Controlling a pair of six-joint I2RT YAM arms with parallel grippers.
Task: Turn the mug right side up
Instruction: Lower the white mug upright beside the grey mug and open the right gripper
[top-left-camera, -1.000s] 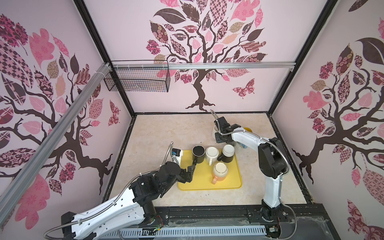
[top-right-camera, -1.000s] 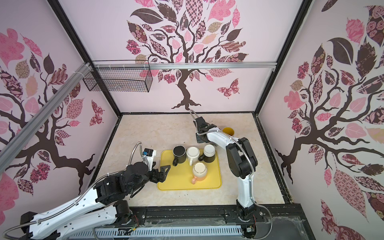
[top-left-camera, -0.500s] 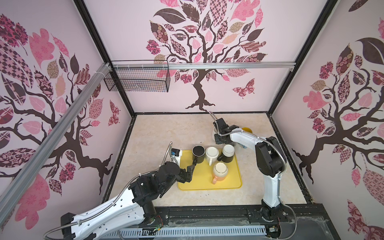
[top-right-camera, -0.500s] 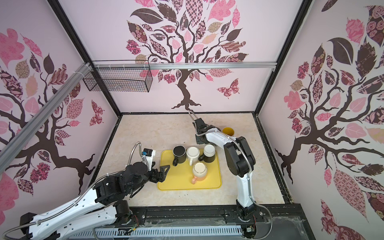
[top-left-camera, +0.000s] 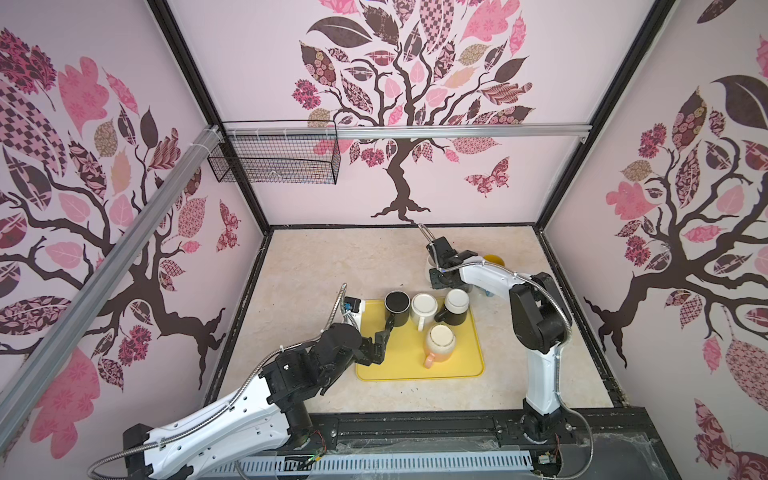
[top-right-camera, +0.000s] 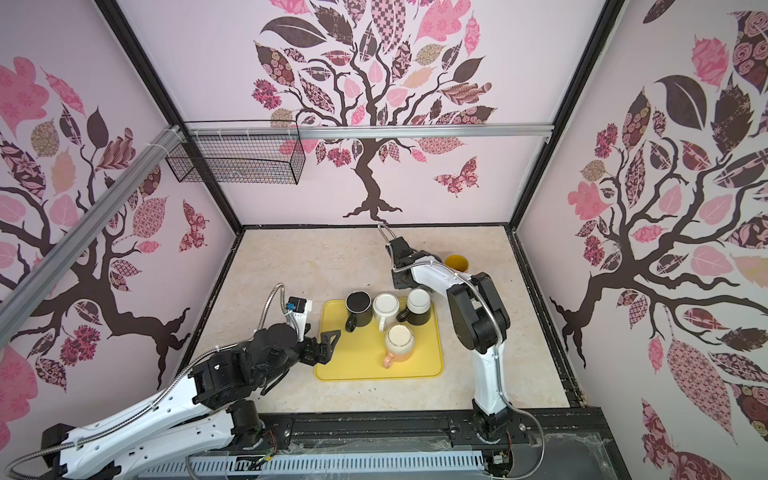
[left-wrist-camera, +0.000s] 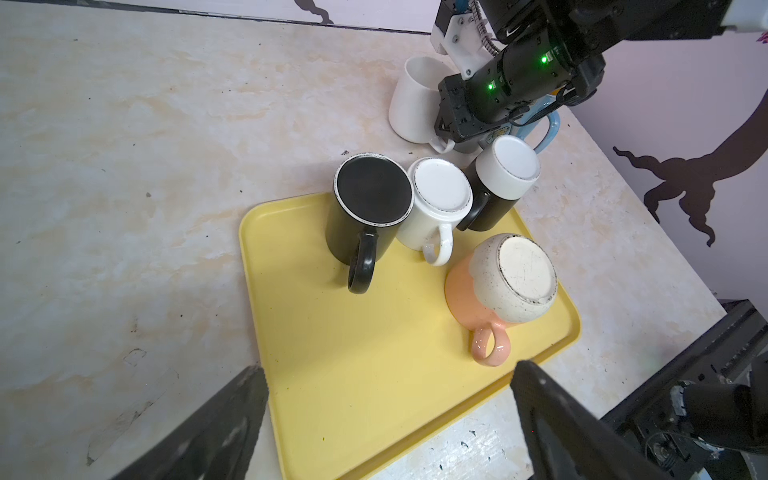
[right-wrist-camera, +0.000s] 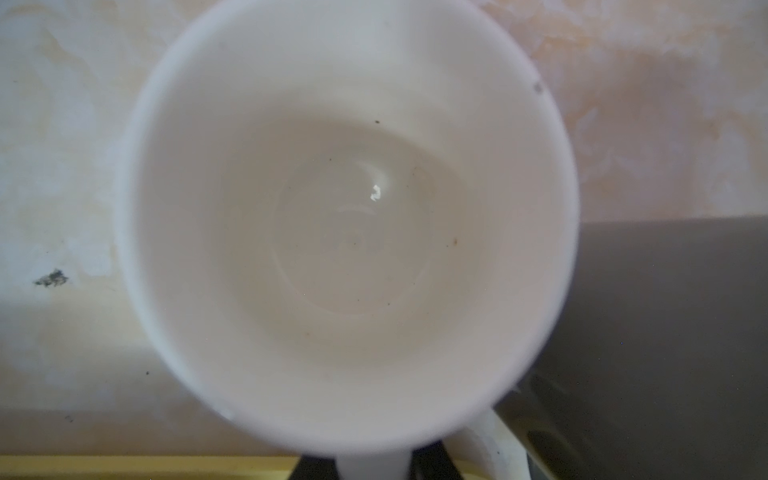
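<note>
A white mug (right-wrist-camera: 349, 232) stands mouth up on the tabletop just behind the yellow tray (top-left-camera: 415, 370); the right wrist view looks straight down into it. My right gripper (right-wrist-camera: 372, 467) is shut on its handle, and the left wrist view shows the same mug (left-wrist-camera: 415, 104) held by that right gripper (left-wrist-camera: 446, 141). In a top view the right gripper (top-left-camera: 442, 278) hides most of the mug (top-left-camera: 430, 264). My left gripper (left-wrist-camera: 386, 395) is open and empty over the tray's front left part, seen in both top views (top-left-camera: 380, 343) (top-right-camera: 328, 347).
Several mugs stand upside down on the tray: black (left-wrist-camera: 370, 208), white (left-wrist-camera: 436, 203), black with a white base (left-wrist-camera: 503, 178) and peach (left-wrist-camera: 498, 282). A yellow mug (top-left-camera: 494, 262) and a blue mug (left-wrist-camera: 548, 129) sit behind the right arm. A wire basket (top-left-camera: 274, 158) hangs on the back wall.
The right arm has shifted slightly left with the white mug still at its gripper. The left arm has barely moved.
</note>
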